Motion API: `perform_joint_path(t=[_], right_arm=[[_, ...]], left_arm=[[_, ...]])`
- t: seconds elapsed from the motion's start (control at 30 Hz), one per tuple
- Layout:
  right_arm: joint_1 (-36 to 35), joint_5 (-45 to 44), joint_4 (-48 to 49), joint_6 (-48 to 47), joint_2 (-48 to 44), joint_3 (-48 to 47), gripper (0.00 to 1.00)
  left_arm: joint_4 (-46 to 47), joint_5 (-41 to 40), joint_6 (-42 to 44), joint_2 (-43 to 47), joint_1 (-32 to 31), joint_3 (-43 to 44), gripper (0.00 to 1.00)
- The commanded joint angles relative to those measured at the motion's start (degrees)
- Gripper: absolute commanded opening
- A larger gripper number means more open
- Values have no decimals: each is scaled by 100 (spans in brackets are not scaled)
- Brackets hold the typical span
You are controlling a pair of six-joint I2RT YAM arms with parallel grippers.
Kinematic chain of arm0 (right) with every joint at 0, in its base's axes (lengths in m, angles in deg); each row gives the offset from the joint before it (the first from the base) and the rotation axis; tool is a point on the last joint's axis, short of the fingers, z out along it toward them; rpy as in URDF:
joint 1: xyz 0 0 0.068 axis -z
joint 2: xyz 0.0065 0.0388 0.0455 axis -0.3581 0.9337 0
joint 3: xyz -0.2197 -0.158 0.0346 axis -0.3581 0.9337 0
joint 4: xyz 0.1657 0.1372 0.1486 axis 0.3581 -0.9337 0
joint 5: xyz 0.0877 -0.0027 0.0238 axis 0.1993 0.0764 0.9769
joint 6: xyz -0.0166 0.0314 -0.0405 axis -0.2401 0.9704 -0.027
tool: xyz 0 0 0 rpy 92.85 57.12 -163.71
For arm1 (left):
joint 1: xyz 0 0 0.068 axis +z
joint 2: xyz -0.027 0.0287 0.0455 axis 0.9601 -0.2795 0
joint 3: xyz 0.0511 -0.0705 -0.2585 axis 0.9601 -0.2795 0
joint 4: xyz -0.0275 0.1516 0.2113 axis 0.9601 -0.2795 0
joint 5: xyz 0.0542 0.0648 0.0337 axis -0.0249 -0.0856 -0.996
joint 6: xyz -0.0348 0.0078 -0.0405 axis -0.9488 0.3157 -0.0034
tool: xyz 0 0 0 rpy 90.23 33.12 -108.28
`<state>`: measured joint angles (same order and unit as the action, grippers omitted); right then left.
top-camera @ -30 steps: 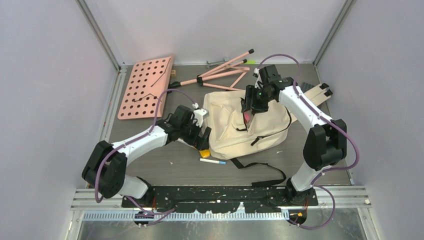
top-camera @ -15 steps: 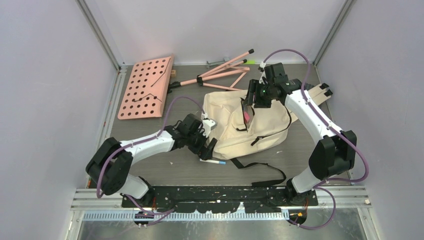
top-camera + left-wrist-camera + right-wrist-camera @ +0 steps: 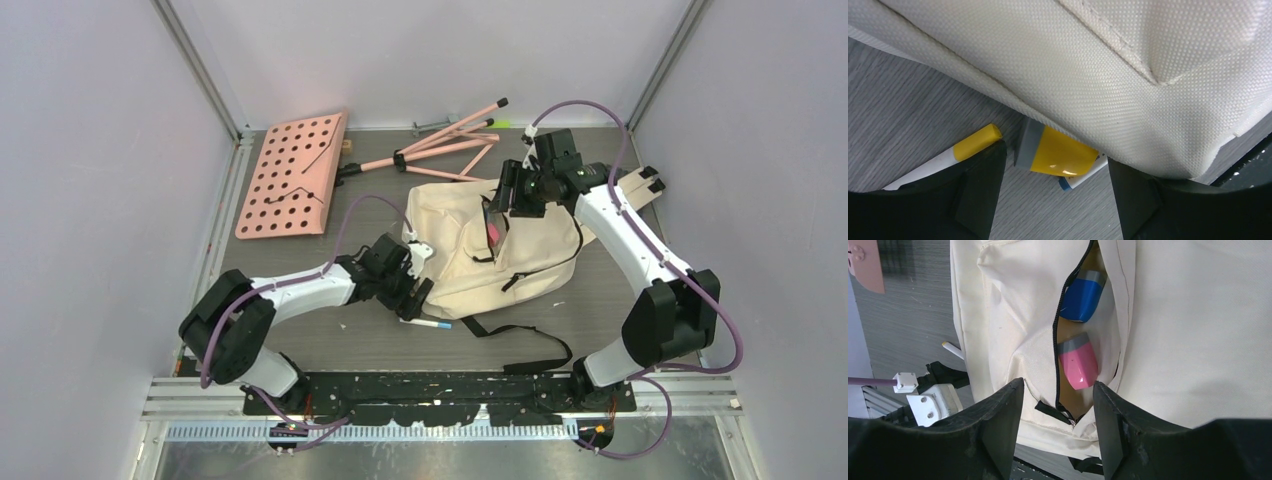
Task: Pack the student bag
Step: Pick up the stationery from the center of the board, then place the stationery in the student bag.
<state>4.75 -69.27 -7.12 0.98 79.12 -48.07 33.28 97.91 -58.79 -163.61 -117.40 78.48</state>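
Tucked under, cut off or out of sight around the student bag

At the left wrist, a yellow piece with a grey band lies half under the bag's seam, its far end covered by cloth. Beneath it pokes a white stub with a blue tip, the rest hidden. A yellow-capped marker disappears behind one finger of the left gripper, and the bag itself runs off the top and right edges. From above, that gripper covers the yellow piece altogether. At the right wrist, a blue piece and a pink piece show only as far as the open zip slit allows — what they are, I cannot tell.
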Motion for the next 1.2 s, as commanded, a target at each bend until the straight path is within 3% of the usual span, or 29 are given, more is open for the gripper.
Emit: perform_joint_path(t=[0.0,0.27,0.53,0.73,0.93,1.07,1.17], right_arm=[[57,121,287,152,-256,35,59],[76,87,298,158,-285,30,57],[82,-44,284,73,-331,-148,58],[84,304,84,205,-134,-682,58],[84,1914,-236,216,280,-1416,59],[62,3221,-252,396,509,-1703,59],[0,3729,-376,398,625,-1836,58]], left_arm=[[247,-304,46,-148,-95,140,72],[-42,-451,-29,-87,-197,269,37],[-444,-1461,-349,1258,-265,140,35],[-576,-2312,-401,2361,-278,595,35],[-281,-1790,-631,2056,-277,1566,36],[242,-1345,-884,1763,-278,1900,36],[547,-1163,-1104,1598,-277,2045,36]])
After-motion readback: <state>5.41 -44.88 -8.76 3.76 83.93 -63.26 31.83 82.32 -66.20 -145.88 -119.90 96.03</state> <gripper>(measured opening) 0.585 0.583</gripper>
